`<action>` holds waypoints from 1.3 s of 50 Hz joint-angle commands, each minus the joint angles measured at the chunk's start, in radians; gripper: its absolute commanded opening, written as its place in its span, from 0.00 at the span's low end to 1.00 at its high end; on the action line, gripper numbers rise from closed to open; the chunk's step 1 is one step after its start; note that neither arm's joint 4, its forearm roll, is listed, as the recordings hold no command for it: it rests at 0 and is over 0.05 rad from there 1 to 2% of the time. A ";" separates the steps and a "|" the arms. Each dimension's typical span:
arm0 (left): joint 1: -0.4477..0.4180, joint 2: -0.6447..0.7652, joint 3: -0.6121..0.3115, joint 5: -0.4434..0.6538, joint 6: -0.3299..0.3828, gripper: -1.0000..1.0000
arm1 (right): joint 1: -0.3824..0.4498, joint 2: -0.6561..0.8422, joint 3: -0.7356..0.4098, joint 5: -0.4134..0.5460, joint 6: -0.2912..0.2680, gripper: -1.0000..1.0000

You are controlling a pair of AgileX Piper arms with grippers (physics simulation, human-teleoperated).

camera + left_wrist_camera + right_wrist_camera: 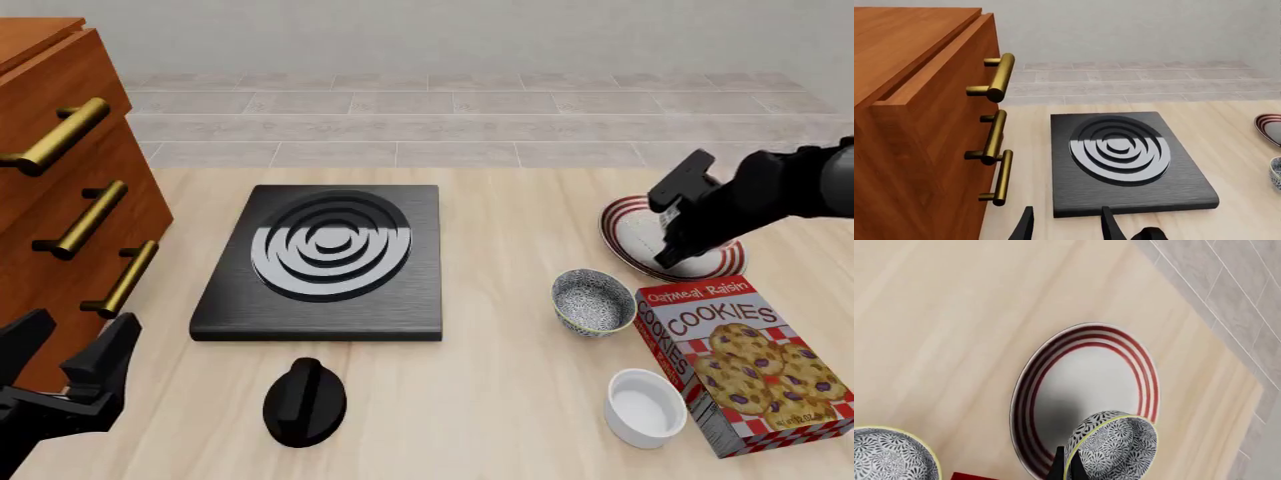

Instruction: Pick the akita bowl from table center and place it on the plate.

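My right gripper (pixel 1066 469) is shut on the rim of the akita bowl (pixel 1113 444), a small bowl with a speckled grey-white inside. It holds the bowl over the near part of the plate (pixel 1084 385), which is white with red rings. In the front view the right gripper (pixel 671 240) hangs over the plate (pixel 613 222) and hides the held bowl. A second bowl of the same kind (pixel 593 300) stands on the table beside the plate. My left gripper (pixel 67 362) is open and holds nothing, low at the near left by the drawers.
A wooden drawer cabinet (pixel 67 180) with brass handles fills the left side. A black burner slab (pixel 327 262) lies mid-table with a black knob (pixel 304 400) in front of it. A cookie box (pixel 741 362) and a white ramekin (pixel 645 405) sit near right.
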 commanded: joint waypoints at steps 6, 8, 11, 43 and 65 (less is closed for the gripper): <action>-0.004 0.015 0.000 -0.012 -0.002 1.00 | 0.012 0.039 -0.012 -0.005 0.033 0.00; -0.003 0.020 0.000 -0.017 -0.003 1.00 | 0.014 0.044 -0.013 -0.005 0.032 0.00; -0.004 0.021 0.000 -0.017 -0.002 1.00 | 0.017 0.047 -0.015 -0.005 0.036 0.00; -0.006 0.021 0.000 -0.018 -0.006 1.00 | 0.052 -0.033 -0.009 0.042 0.024 1.00; -0.012 -0.024 0.000 0.022 -0.006 1.00 | 0.073 -0.218 0.053 0.106 -0.006 1.00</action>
